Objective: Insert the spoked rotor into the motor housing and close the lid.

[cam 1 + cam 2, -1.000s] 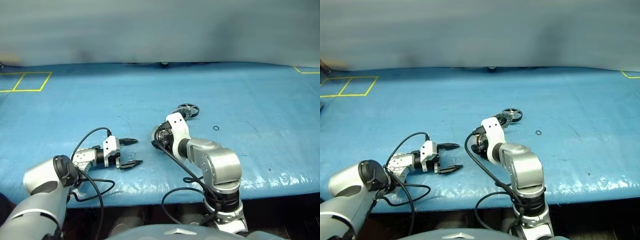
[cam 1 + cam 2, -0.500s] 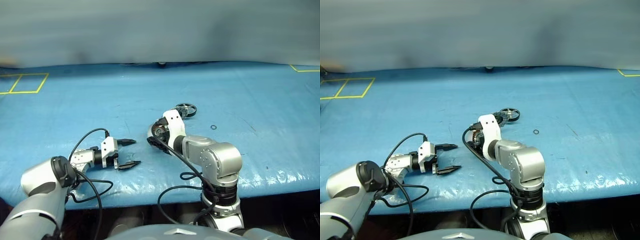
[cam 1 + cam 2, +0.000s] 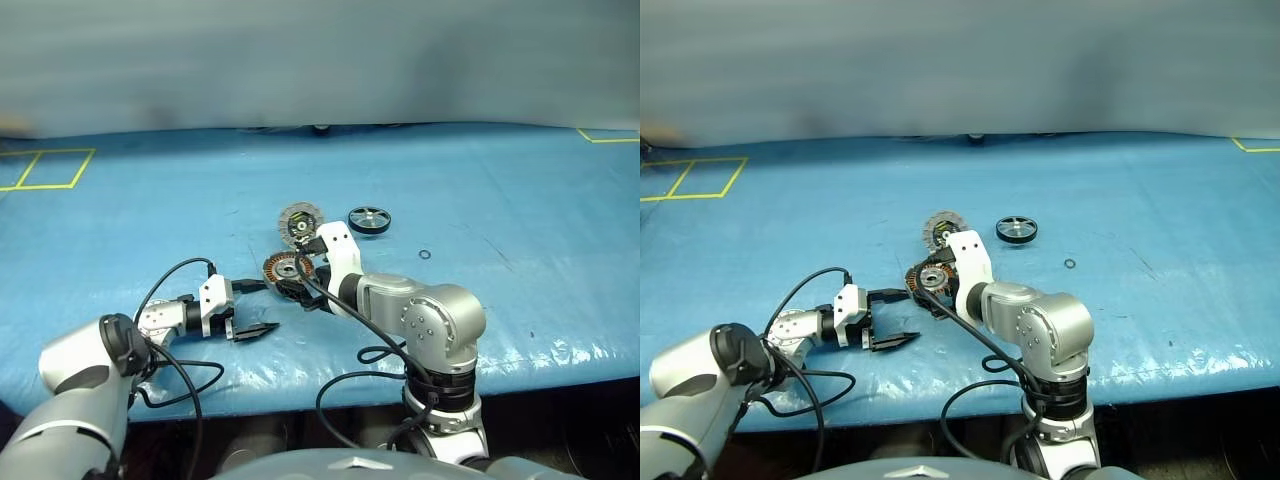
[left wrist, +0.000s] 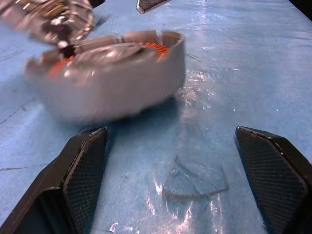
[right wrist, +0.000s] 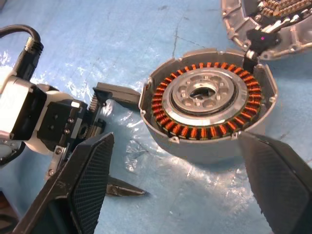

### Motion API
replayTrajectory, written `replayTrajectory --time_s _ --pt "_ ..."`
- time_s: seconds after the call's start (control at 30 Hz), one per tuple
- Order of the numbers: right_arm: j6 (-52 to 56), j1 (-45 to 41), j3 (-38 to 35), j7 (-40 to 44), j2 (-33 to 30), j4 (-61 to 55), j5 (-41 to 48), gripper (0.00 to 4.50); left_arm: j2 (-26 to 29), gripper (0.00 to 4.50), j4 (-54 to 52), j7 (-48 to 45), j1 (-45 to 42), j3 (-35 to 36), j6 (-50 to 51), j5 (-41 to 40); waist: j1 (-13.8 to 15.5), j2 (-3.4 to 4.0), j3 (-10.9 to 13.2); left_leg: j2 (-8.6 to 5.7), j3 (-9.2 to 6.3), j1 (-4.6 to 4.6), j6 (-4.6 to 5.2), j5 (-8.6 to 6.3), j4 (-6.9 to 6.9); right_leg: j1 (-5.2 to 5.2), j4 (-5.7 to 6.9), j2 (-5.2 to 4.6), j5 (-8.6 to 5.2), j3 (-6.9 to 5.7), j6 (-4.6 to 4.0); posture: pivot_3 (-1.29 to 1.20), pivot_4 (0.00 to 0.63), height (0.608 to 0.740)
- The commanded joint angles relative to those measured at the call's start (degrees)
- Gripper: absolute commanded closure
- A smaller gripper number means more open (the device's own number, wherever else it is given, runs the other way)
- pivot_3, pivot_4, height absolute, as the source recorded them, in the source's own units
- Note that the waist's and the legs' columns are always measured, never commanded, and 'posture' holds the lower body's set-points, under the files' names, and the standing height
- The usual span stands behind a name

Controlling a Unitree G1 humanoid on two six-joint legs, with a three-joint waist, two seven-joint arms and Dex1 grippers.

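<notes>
On the blue table [image 3: 500, 200] I see the motor housing [image 3: 288, 268] lying open near the middle, its copper windings facing up. Its lid [image 3: 297, 223] is joined to the far edge and folded back, with the ribbed face visible. To the right of the lid, a little apart, the spoked rotor [image 3: 369, 219] lies flat on the table. My right gripper [image 5: 185, 195] is just above the housing; its jaws are spread wide and grasp nothing. My left gripper [image 3: 255, 307] is just beside the housing on its left; its jaws are also released, and one fingertip [image 5: 117, 92] is touching the housing wall or very near it.
</notes>
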Motion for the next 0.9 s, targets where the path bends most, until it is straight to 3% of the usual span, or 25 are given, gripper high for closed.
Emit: replayTrajectory --time_s 0.03,0.3,0.57,0.77,0.9 --pt "0.54 4.17 -1.14 -2.51 6.01 -1.42 4.33 0.43 1.84 0.0 1.03 -0.21 1.58 -0.97 0.85 0.29 -0.02 0.0 0.0 0.01 0.0 0.01 0.01 0.01 -0.01 0.01 0.0 0.0 0.0 0.0 0.0 0.0 0.15 0.74" --pt "0.54 2.47 -9.2 -8.11 7.76 -4.09 10.49 0.43 4.8 0.0 1.03 -2.29 1.86 -0.08 0.03 0.64 -0.56 0.0 0.0 0.02 0.0 0.1 0.02 0.01 -0.09 0.06 -0.03 0.04 -0.01 0.0 -0.01 0.0 0.15 0.74" --pt "-1.75 3.06 -12.0 -6.77 0.56 -8.12 10.56 0.43 10.36 0.0 1.03 -5.1 1.82 0.1 -0.76 2.63 -0.9 0.02 0.02 0.02 0.0 0.1 0.11 0.03 -0.2 0.07 -0.17 0.03 -0.01 0.0 -0.01 0.0 0.15 0.74" --pt "-32.5 14.15 -2.1 -2.97 -19.66 -7.37 -3.31 0.43 5.34 0.0 1.03 3.44 1.55 4.79 -4.67 -0.97 0.48 -0.06 0.09 -0.13 0.0 0.08 0.19 -0.08 -0.12 0.21 -0.38 -0.08 -0.05 -0.08 0.13 0.0 0.15 0.74" --pt "-45.06 20.34 -4.41 -3.87 -24.62 -2.52 -9.48 0.43 2.63 0.0 1.03 2.9 1.99 8.25 -2.92 -2.8 0.98 -0.25 0.19 -0.12 -0.01 0.09 0.25 -0.11 -0.08 0.31 -0.49 -0.09 -0.06 -0.13 0.22 0.0 0.15 0.74"
